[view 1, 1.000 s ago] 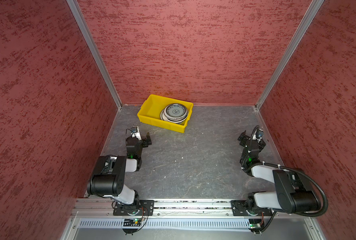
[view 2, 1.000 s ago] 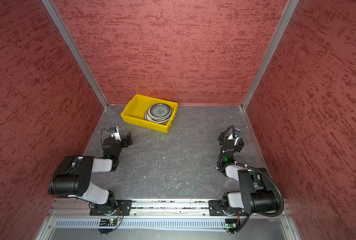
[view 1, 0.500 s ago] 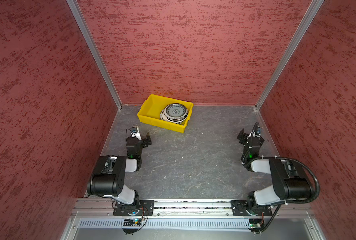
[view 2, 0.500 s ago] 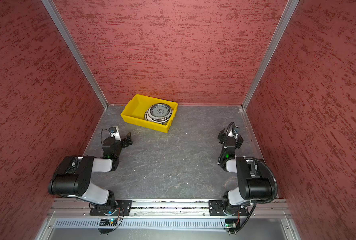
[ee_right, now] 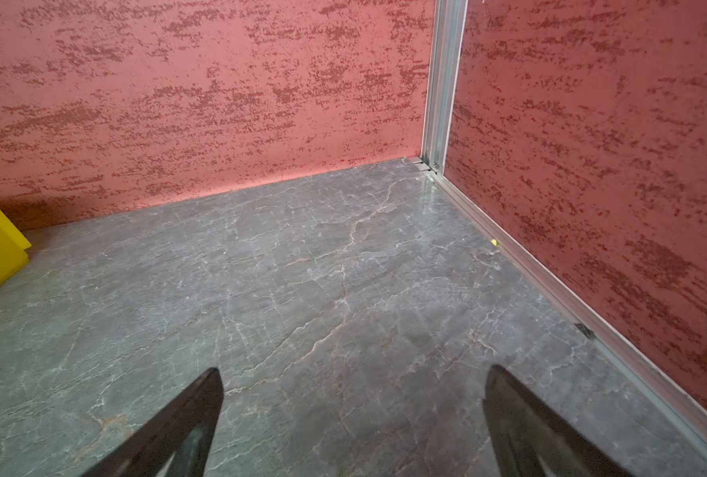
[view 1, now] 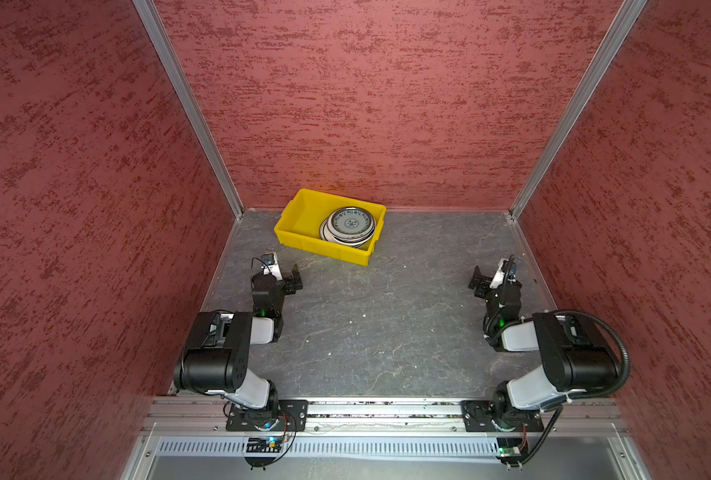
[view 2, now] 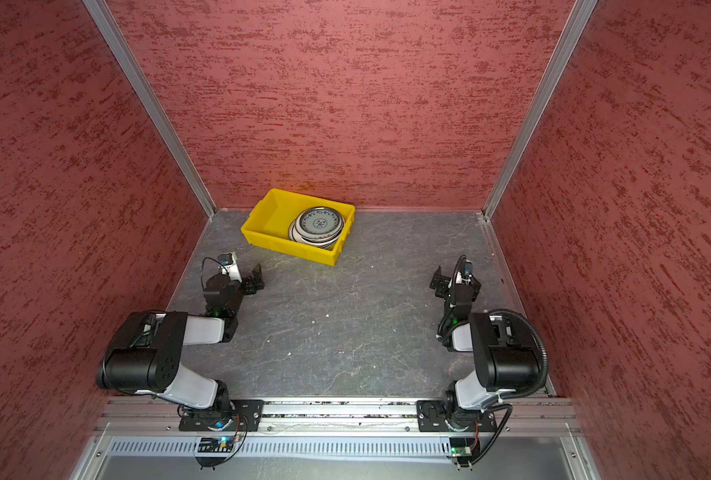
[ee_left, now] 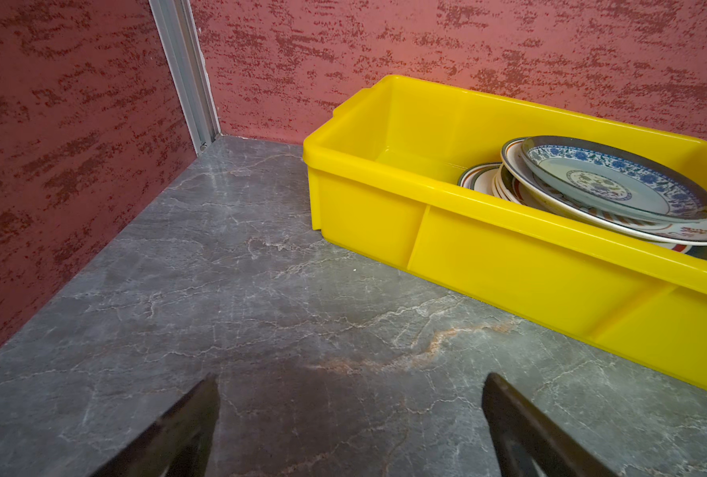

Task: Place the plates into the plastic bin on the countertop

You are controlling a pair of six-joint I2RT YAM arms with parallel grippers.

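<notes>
You are keeping both arms folded low by their bases, probably because no plate is lying loose on the bench [view 1: 387, 324] for them to fetch. Your left end effector [view 1: 285, 271] is hovering near the plastic bin [view 1: 324, 249], fingers spread wide and gripping nothing. Your right end effector [view 1: 489, 272] is hanging well apart from the bin, toward the far right corner, also spread and empty. The plates [view 1: 351, 224] are sitting stacked inside the bin, crowding the end farther from the left wall. The blue-patterned one is tilting on top, and the other end is lying bare. Judging by this, the task is looking finished.
</notes>
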